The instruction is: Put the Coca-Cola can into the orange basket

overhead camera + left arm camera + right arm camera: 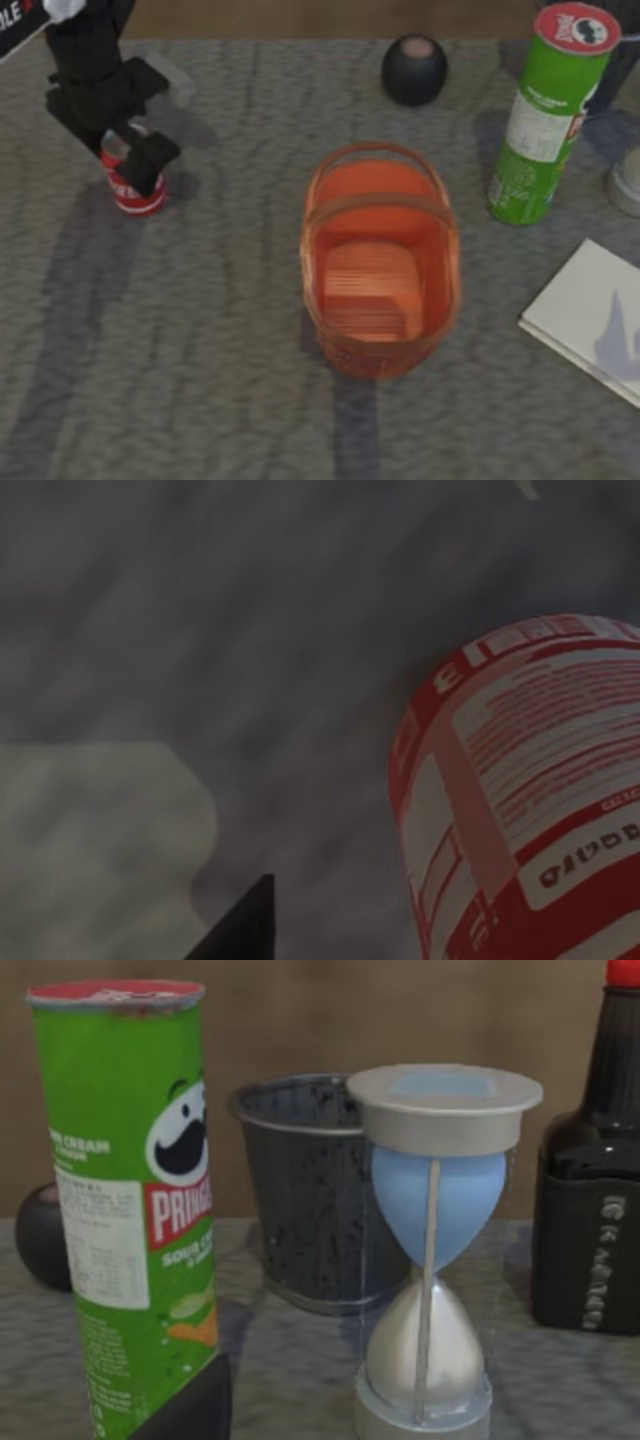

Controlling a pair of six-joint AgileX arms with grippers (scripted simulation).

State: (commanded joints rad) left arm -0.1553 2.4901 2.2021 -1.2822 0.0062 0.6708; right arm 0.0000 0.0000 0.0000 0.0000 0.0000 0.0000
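Left gripper (135, 160) sits right over the can (135, 192) at the table's (200, 380) left side, well to the left of the basket (380, 260). You see black fingers (150, 160) straddling the can's top, but you cannot tell whether they press on it or stand just apart. In the left wrist view the can (520, 800) fills one side, upright on the grey cloth, with one dark fingertip (245, 925) near it and not touching.

You find the basket mid-table, empty, both handles arched over it. Beyond the basket stands a black ball (414, 68). To the basket's right stands the green tube (545, 120), upright, and past it a white book (590, 320) lies flat at the table's right edge.

Your right arm is parked off to the right of the basket; its wrist view shows the tube (130, 1200), an hourglass (435, 1250), a dark bin (305, 1190) and a dark bottle (590, 1180).
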